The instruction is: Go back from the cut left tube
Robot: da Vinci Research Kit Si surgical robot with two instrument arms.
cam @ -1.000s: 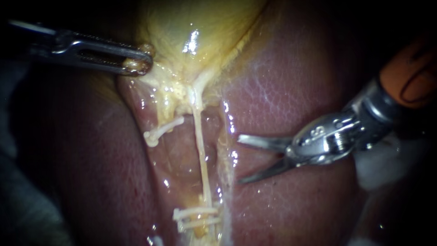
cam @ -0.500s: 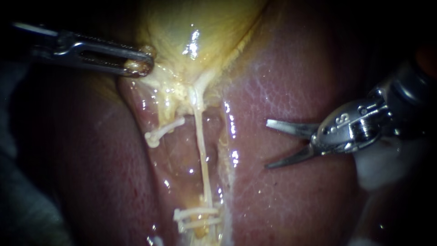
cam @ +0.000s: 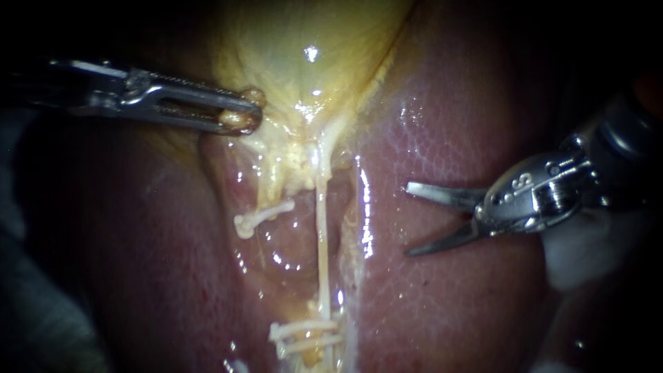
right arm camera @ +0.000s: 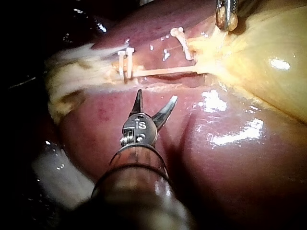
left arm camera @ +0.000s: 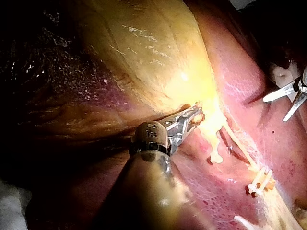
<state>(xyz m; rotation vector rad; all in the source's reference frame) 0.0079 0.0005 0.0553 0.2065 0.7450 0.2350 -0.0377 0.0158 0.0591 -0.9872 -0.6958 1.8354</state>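
Nearest the camera, the right instrument (cam: 409, 220) comes in from the right edge of the endoscope view. Its 2 thin curved blades are spread wide with nothing between them. The tips hang over the glossy pink-brown liver (cam: 449, 311), to the right of both tubes and clear of them. Its own wrist view shows the right instrument (right arm camera: 156, 98) with the same wide V, the blade tips just short of the pale groove where the tubes run and touching neither. Beneath its shaft lies a white mass (cam: 580, 255) that I cannot identify.

Further in, at the low end of the groove, white clips (cam: 305, 333) sit crosswise, and at least 2 show. They cross the right tube (cam: 322, 235), a thin pale cord stretched straight and unbroken from the clips to the neck of the gallbladder.

Beyond the clips and to the left of that cord is the cut left tube (cam: 266, 213). It is a short whitish stump hanging from the yellow tissue under the gallbladder. Its knobbed free end points down and left and is joined to nothing.

Farthest back, the left instrument (cam: 240, 117) enters from the left edge. Its jaws are clenched on a nub of yellow tissue at the edge of the gallbladder (cam: 304, 55), close to the neck. The left wrist view shows the left instrument (left arm camera: 195, 114) with the same grip, and the stump lies just ahead of the jaws without touching them.
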